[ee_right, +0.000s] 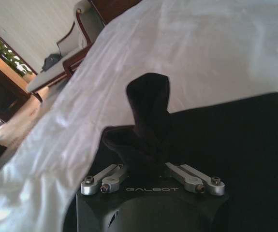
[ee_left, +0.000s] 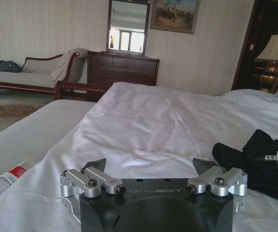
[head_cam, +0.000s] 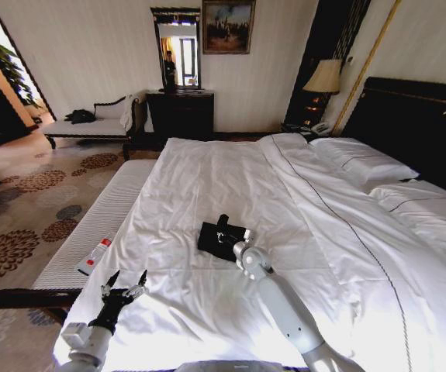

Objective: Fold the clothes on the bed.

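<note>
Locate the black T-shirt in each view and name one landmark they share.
Head: T-shirt mid-bed, at the right tool.
Left wrist: T-shirt by the frame's right edge, lying on the sheet.
Right wrist: T-shirt pinched, a fold poking up.
Shared landmark: chaise.

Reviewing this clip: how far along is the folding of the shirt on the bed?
Mostly done, by the look of it: the black T-shirt lies as a small compact bundle on the bed. In hand: the right gripper is shut on a pinch of its fabric, as the right wrist view shows. The left gripper hovers open, apart from it. Left: releasing and perhaps tidying the last fold.
</note>
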Controlling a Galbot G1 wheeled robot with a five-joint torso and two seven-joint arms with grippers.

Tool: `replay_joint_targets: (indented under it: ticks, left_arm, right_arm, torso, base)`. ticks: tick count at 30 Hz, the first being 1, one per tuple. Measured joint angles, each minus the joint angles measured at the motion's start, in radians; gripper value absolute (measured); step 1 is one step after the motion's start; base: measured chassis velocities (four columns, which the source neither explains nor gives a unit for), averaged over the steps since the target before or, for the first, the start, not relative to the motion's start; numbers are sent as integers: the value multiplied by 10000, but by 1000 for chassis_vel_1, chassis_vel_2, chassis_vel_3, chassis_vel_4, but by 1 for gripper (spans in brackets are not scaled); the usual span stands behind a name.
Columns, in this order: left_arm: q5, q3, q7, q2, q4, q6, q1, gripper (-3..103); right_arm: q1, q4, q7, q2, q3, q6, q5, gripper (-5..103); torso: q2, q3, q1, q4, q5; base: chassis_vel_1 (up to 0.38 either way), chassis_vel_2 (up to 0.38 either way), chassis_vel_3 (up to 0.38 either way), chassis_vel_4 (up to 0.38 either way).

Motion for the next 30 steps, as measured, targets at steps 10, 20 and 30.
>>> replay_joint_targets:
  ticks: [10,20,30]
  left_arm:
    - [0,0,0,0,0,0,0,100]
    - [0,0,-1,0,0,0,0,100]
    - [0,0,0,0,0,0,0,100]
  right_arm:
    - [-16,354,-18,-62,-280,55,-271,25]
    - [-198,986,-382,-293,-1006,10,-1011,62]
    - [-648,2367,-370,-297,-575,256,-959,95]
  torso:
    - [0,0,0,0,0]
    - [0,0,0,0,-1]
    - [0,0,-2,0,0]
  base:
    - [0,0,0,0]
    - [0,0,0,0]
    - [0,0,0,0]
